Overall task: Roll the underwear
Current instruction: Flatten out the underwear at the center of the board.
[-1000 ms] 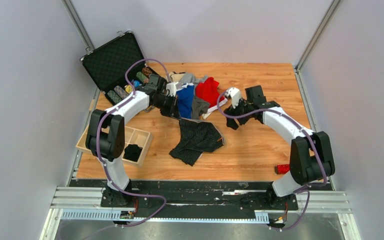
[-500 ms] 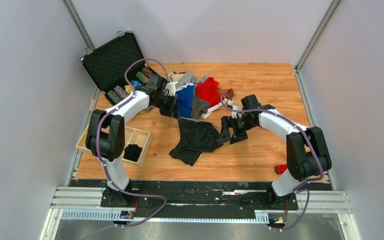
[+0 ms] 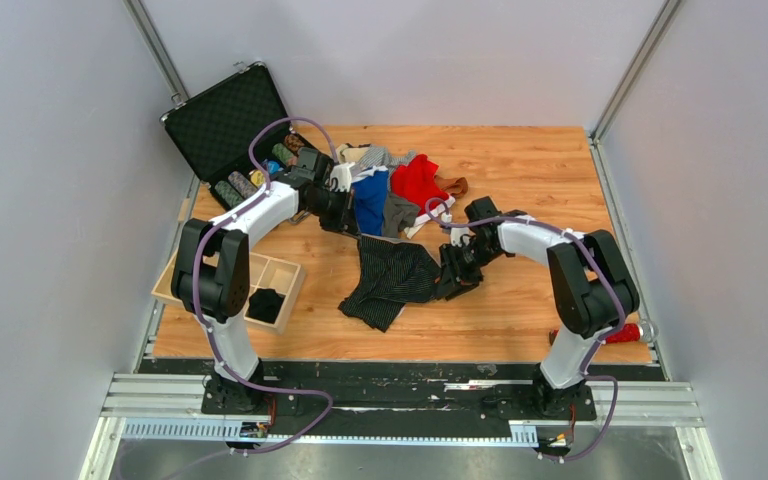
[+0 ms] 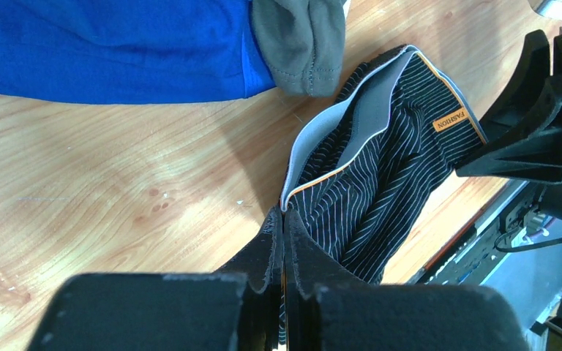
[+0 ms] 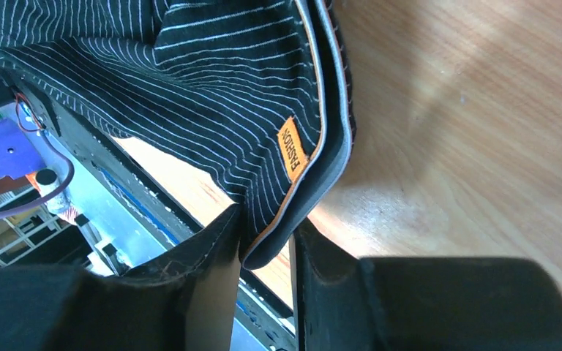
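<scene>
Underwear (image 3: 392, 280) is clamped at its waistband by left hand (image 4: 284, 227), and right hand (image 5: 267, 223) is still closing on it (only wrist views show it).

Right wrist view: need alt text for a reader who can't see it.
The folded waistband corner of black pinstriped underwear, with an orange FASHION label, sits between two closing black fingers at the bottom of the frame. The wooden table fills the right side.
</scene>
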Controlling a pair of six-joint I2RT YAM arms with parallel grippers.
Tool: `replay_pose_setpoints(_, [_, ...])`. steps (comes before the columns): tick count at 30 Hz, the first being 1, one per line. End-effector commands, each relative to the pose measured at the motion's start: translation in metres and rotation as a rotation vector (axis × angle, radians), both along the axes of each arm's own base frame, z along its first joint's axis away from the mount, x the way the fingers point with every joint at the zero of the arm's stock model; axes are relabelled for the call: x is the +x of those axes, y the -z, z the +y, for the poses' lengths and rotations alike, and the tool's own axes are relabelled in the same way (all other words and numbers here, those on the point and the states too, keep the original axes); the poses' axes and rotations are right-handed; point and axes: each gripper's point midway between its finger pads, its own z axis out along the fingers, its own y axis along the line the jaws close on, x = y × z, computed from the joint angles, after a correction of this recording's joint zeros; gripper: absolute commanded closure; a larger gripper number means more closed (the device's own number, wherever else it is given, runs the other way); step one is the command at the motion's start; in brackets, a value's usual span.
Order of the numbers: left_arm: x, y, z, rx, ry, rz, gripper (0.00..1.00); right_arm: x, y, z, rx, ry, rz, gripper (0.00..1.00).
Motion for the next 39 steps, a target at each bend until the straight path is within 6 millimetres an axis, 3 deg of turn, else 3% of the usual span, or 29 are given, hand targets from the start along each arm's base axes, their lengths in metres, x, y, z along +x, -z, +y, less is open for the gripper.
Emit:
replay_pose_setpoints(1, [0.003,-0.015,-0.002,-0.035,0.001,-0.041,1.00,0.023,-0.012,0.005,0.011,0.011,-0.086,0.74])
replay_pose_setpoints(4, [0.003,-0.014,-0.004,-0.041,0.003,-0.036,1.00,0.026,-0.015,0.003,0.008,0.007,-0.116,0.81])
replay_pose_setpoints(7, [0.003,-0.014,-0.004,-0.040,0.007,-0.041,1.00,0.035,-0.026,-0.003,-0.008,-0.018,-0.199,0.95])
replay_pose_setpoints(11, [0.012,-0.022,0.003,-0.005,0.041,-0.138,1.00,0.036,-0.047,-0.031,-0.098,-0.257,-0.421,1.00])
replay_pose_setpoints(14, [0.009,-0.049,0.000,-0.050,0.109,-0.280,1.00,0.031,-0.058,-0.058,-0.188,-0.428,-0.510,1.00])
replay_pose_setpoints(17, [0.004,-0.082,-0.006,-0.115,0.198,-0.471,1.00,0.045,-0.082,-0.071,-0.232,-0.511,-0.664,1.00])
replay_pose_setpoints(21, [-0.008,-0.124,0.005,-0.089,0.215,-0.614,1.00,0.065,-0.116,-0.073,-0.254,-0.611,-0.848,1.00])
replay_pose_setpoints(23, [-0.016,-0.135,0.014,-0.050,0.231,-0.644,1.00,0.070,-0.131,-0.070,-0.249,-0.639,-0.915,1.00])
replay_pose_setpoints(30, [-0.047,-0.147,0.038,0.063,0.287,-0.630,1.00,0.073,-0.186,-0.054,-0.170,-0.561,-1.039,1.00])
replay_pose_setpoints(36, [-0.069,-0.183,0.043,0.049,0.325,-0.767,1.00,0.058,-0.239,-0.056,-0.183,-0.527,-1.124,1.00])
replay_pose_setpoints(39, [-0.080,-0.205,0.040,-0.007,0.306,-0.811,1.00,0.045,-0.252,-0.057,-0.214,-0.529,-1.149,1.00])
